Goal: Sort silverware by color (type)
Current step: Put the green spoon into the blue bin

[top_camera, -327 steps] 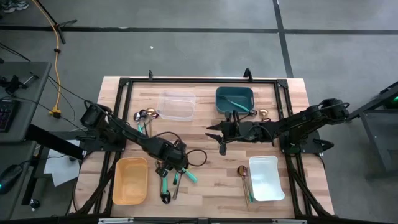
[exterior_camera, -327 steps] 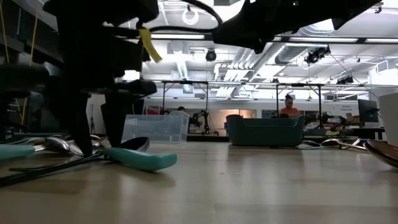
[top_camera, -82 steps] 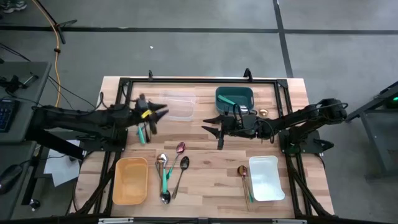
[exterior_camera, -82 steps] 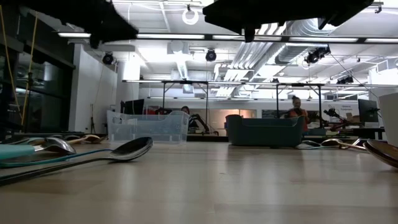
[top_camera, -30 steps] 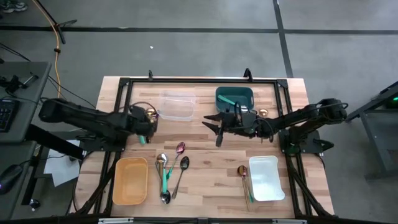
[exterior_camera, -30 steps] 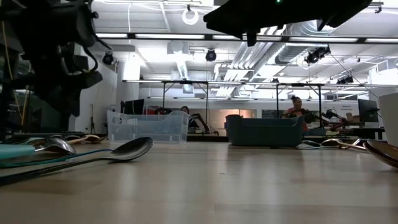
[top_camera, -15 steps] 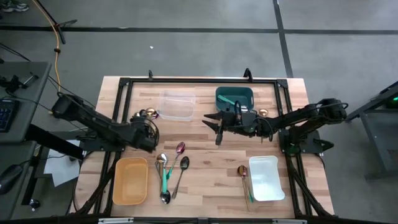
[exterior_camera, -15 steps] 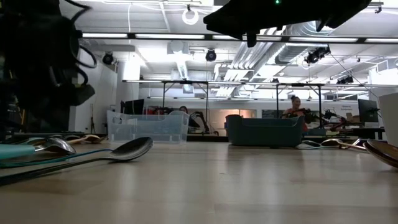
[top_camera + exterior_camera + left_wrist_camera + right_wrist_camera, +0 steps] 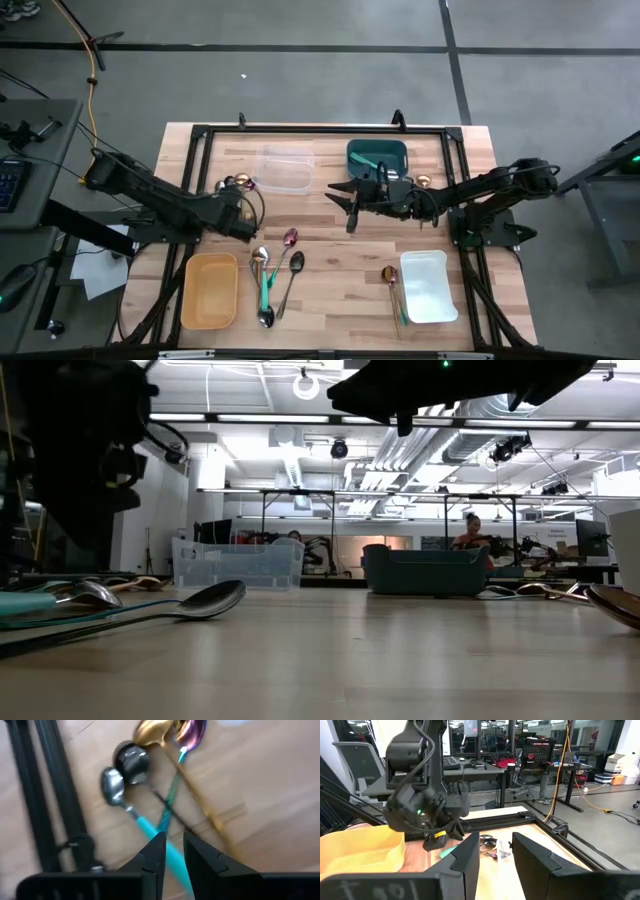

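At the table's far left lies a crossed bunch of silverware (image 9: 230, 185): a gold spoon (image 9: 152, 730), an iridescent one (image 9: 192, 730), a black one (image 9: 132, 760) and a silver-headed spoon with a teal handle (image 9: 147, 827). My left gripper (image 9: 241, 213) hovers low over their handles. Its fingers (image 9: 172, 847) stand a narrow gap apart on either side of the teal handle. My right gripper (image 9: 347, 207) waits open above mid-table, near the teal bin (image 9: 377, 160), with nothing between its fingers (image 9: 492, 855). My left gripper points down from above with one finger (image 9: 156, 851) on each side of the teal handle (image 9: 170, 862). Whether the fingers touch the handle I cannot tell.
More spoons (image 9: 272, 275) lie near the front left beside a yellow bin (image 9: 210, 290). A gold spoon (image 9: 390, 276) lies by the white bin (image 9: 425, 285). A clear bin (image 9: 285, 170) stands at the far side. A black frame (image 9: 200, 135) edges the table.
My left gripper has moved toward the table's far edge and left, over the handles of the far-left bunch of spoons. The spoons lie where they were.
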Controlling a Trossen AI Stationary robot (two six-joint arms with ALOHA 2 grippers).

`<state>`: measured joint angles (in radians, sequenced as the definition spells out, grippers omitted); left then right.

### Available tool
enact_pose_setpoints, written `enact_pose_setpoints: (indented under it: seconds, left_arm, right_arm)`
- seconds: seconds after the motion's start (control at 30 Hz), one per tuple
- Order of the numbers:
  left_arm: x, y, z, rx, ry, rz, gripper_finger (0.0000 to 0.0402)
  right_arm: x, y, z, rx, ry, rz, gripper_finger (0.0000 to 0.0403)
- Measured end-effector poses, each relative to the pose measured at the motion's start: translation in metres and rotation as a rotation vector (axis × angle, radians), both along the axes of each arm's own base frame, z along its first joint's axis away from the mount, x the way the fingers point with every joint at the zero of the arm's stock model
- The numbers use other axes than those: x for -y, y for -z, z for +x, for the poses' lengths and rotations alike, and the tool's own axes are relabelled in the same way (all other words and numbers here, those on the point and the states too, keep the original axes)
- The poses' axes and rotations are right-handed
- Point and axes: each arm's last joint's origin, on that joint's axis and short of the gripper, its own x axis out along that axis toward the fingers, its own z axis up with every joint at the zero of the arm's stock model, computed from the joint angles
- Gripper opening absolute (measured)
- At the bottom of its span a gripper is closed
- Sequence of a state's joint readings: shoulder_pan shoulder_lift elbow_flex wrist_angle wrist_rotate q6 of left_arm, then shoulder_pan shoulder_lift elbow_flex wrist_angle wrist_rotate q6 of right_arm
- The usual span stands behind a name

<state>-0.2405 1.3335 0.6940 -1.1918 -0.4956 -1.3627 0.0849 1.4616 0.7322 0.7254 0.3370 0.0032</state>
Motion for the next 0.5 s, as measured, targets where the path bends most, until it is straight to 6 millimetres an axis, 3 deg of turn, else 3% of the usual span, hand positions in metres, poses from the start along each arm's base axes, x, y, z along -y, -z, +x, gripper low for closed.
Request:
enact_pose_setpoints:
  seconds: [0.17, 0.5]
  left_arm:
    - [-0.018, -0.008, 0.006, -0.144, 0.093, -0.143, 0.0005]
    - [-0.058, -0.006, 0.004, -0.248, 0.114, -0.25, 0.0001]
  right_arm:
    - [0.0, 0.0, 0.0, 0.005, 0.0, 0.001, 0.011]
    - [0.0, 0.0, 0.0, 0.012, 0.0, 0.041, 0.011]
